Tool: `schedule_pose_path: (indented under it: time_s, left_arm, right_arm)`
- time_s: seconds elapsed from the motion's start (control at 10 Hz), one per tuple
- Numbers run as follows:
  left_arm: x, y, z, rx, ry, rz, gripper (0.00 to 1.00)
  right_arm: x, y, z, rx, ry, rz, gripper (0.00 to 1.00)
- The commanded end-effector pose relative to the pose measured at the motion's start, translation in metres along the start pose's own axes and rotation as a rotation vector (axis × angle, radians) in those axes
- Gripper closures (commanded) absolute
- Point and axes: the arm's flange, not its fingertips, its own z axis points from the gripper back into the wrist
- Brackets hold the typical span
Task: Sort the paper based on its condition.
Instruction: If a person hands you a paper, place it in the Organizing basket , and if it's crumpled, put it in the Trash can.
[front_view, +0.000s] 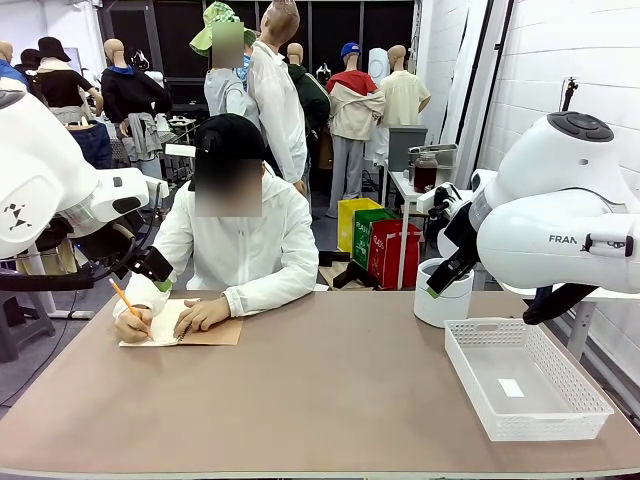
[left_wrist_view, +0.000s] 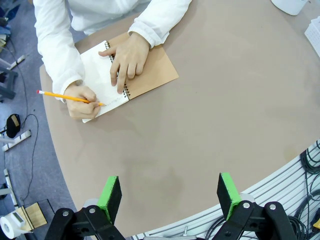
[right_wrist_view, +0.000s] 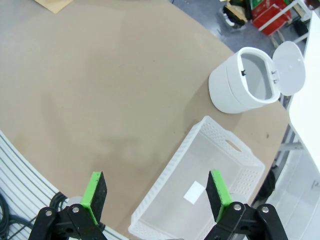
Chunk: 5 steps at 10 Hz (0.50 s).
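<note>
- The white page (left_wrist_view: 97, 75) lies face up at the person's edge of the table (front_view: 330, 400), on the robot's left side, bound to an open spiral-bound notebook (left_wrist_view: 155, 75) with its brown cover folded out beside it
- The page's long axis runs along the spiral, from the person toward the robot's side and a little slanted; its short edge faces the person
- One hand (left_wrist_view: 82, 102) holds a yellow pencil (left_wrist_view: 62, 95) with its tip on the page, and the other hand (left_wrist_view: 127, 55) lies flat across the spiral
- The left gripper (left_wrist_view: 169, 182) hangs above bare table with its green pads spread wide, holding nothing
- The right gripper (right_wrist_view: 156, 180) is also spread wide and holds nothing, above the near end of a white perforated basket (right_wrist_view: 165, 170)
- A white bin (right_wrist_view: 235, 90) with its flip lid up stands just beyond the basket
</note>
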Motion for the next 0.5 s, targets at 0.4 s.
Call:
schedule_pose_path:
  time_s: [0.4]
  left_arm:
    - [0.0001, -0.0003, 0.0006, 0.0, -0.002, -0.001, 0.0]
  right_arm:
    - [0.0, -0.0002, -0.0001, -0.001, 0.0, 0.0, 0.0]
